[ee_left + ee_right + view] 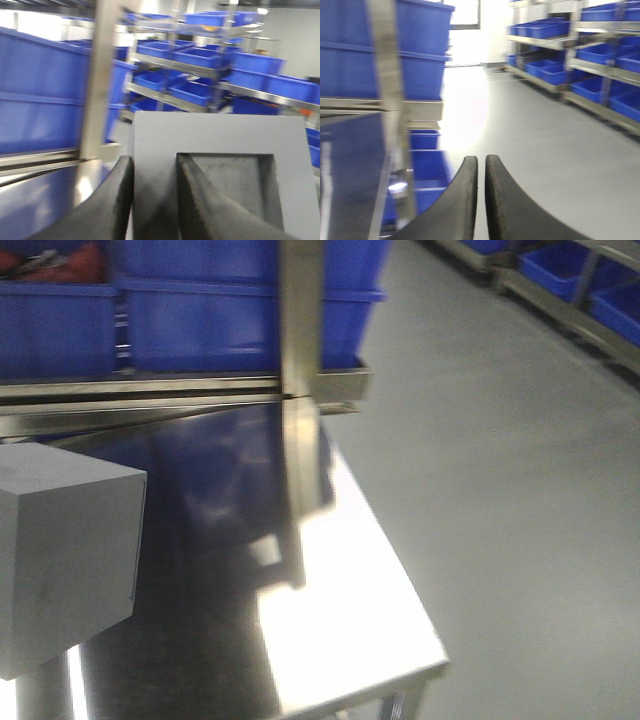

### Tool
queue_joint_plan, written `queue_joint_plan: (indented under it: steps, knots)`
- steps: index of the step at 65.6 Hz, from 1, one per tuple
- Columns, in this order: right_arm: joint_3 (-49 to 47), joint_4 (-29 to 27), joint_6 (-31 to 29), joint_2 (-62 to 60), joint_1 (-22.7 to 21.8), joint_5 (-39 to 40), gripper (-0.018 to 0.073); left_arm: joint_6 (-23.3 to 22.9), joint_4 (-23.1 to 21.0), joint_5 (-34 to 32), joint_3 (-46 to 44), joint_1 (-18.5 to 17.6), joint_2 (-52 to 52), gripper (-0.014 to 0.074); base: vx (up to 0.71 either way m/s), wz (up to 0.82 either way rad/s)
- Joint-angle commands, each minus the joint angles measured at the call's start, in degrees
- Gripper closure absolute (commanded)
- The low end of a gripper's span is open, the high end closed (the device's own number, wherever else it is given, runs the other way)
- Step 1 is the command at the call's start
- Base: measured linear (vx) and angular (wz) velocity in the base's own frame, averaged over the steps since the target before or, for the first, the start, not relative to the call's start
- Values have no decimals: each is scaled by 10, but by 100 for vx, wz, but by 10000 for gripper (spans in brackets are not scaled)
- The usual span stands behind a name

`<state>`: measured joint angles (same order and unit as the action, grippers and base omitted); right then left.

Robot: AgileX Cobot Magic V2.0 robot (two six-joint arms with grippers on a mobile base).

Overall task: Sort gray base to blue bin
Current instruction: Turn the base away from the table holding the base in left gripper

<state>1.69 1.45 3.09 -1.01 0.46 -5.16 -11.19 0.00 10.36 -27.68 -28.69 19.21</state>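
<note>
Left gripper [154, 167] with the pale gray, matte, cube-like base [220, 135]. The dark jaws are closed narrowly on one wall of the block: one finger lies against the outer side and the other reaches into the darker square recess in the side face toward the gripper. In the front view the gray base [60, 560] sits at the near left, apparently lifted clear of the polished stainless-steel worktop [340, 620], though motion blur and the frame edge hide its underside. The large, bright blue plastic bin [230, 310] stands on the far rack behind an upright steel post [300, 320], well apart from the block; which of the neighbouring blue crates is the intended one cannot be told. The right gripper [481, 167] is empty, its jaws pressed together, pointing past the worktop edge toward the gray floor [545, 150]. Progress: the grasp is made; carrying the block to the bin and releasing it inside remain.
</note>
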Motion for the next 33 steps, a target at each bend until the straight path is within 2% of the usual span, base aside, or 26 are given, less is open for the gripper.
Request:
queue_joint_plan:
  steps: [1, 33]
  knots:
    - [1, 4, -4, -4, -2, 43, 564, -2, -5, -64, -17, -1, 5, 601, -9, -80]
    - [1, 4, -4, -4, -2, 43, 564, -2, -5, -64, -17, -1, 4, 601, -6, -84]
